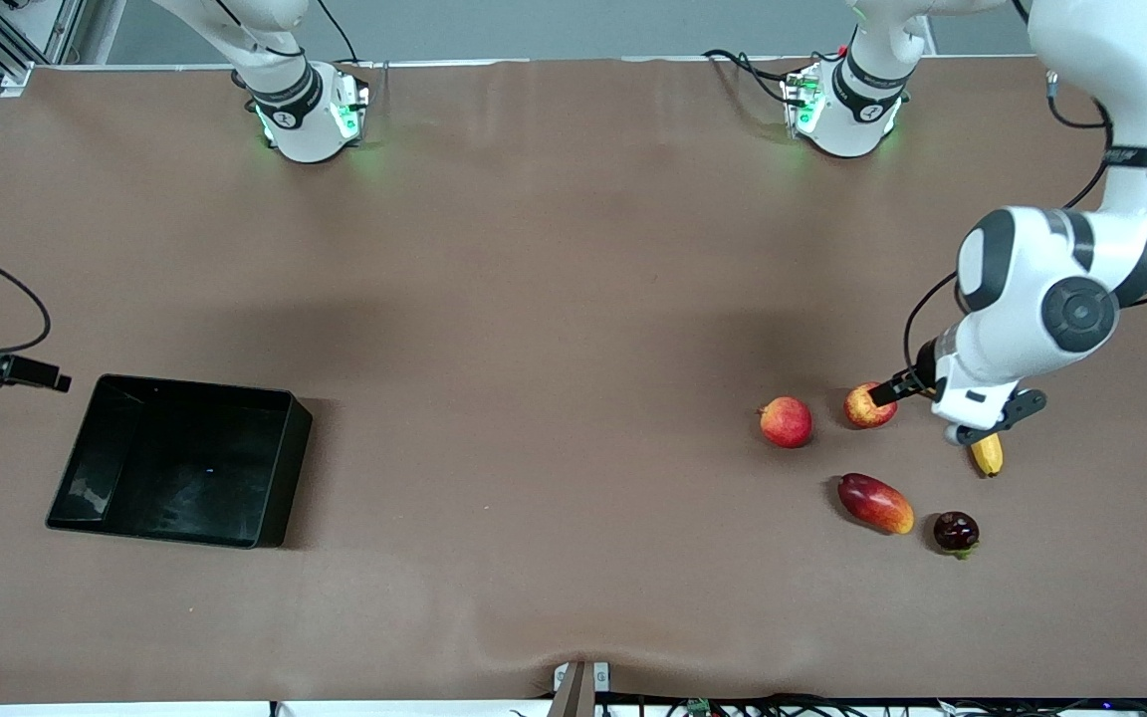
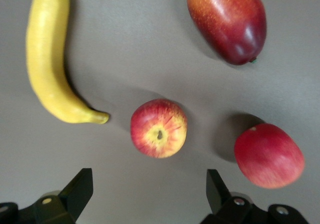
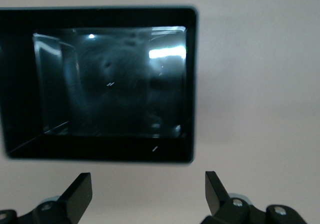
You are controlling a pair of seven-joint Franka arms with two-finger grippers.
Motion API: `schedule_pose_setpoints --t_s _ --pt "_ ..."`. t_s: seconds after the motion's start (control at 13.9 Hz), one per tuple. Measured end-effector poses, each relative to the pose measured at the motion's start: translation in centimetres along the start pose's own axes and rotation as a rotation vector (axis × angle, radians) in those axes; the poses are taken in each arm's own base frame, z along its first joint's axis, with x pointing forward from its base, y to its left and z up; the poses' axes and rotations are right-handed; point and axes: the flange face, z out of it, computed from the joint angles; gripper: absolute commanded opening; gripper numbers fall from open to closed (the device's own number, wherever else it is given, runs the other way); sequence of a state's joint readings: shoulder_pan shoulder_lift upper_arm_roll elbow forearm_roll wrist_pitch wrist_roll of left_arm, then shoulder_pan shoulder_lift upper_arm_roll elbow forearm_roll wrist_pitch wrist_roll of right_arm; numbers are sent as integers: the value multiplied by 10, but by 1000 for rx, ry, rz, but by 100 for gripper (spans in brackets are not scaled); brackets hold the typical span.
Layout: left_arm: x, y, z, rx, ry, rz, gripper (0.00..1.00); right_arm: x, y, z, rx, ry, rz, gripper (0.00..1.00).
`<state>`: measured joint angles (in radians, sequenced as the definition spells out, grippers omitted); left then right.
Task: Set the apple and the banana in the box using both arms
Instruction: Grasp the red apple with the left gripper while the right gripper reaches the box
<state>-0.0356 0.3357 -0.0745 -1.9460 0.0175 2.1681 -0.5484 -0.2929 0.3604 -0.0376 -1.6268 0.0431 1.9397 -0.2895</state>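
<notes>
Left tool (image 2: pixel 150 196) agape above apple (image 2: pixel 159 128); right tool (image 3: pixel 148 196) agape near box (image 3: pixel 192 84)

Left gripper (image 2: pixel 149 196) hangs above brown tabletop (image 2: pixel 125 49), black fingers (image 2: pixel 80 186) spread wide, nothing between them. Small round red apple with yellow streaks (image 2: pixel 159 128) lies off the fingertips, dimple up. Curved yellow banana (image 2: pixel 50 54), oblong red-orange mango (image 2: pixel 227 19) and evenly pinkish-red round fruit (image 2: pixel 269 155) lie apart around it.
</notes>
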Motion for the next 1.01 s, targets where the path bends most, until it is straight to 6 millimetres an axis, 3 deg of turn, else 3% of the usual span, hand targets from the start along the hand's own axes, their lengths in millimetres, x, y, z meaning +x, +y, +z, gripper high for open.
schedule_pose_setpoints --t_s 0.36,0.58,0.94,1.01 --pt "7 3 52 9 -28 -2 100 19 47 80 -30 60 -106 100" --pt "9 3 68 11 -36 -4 100 26 50 118 -29 52 -113 100" --pt "13 3 93 7 -35 -8 100 41 47 161 -54 115 -125 100" --pt "14 2 96 7 -36 -9 63 41 47 169 -52 109 -124 100"
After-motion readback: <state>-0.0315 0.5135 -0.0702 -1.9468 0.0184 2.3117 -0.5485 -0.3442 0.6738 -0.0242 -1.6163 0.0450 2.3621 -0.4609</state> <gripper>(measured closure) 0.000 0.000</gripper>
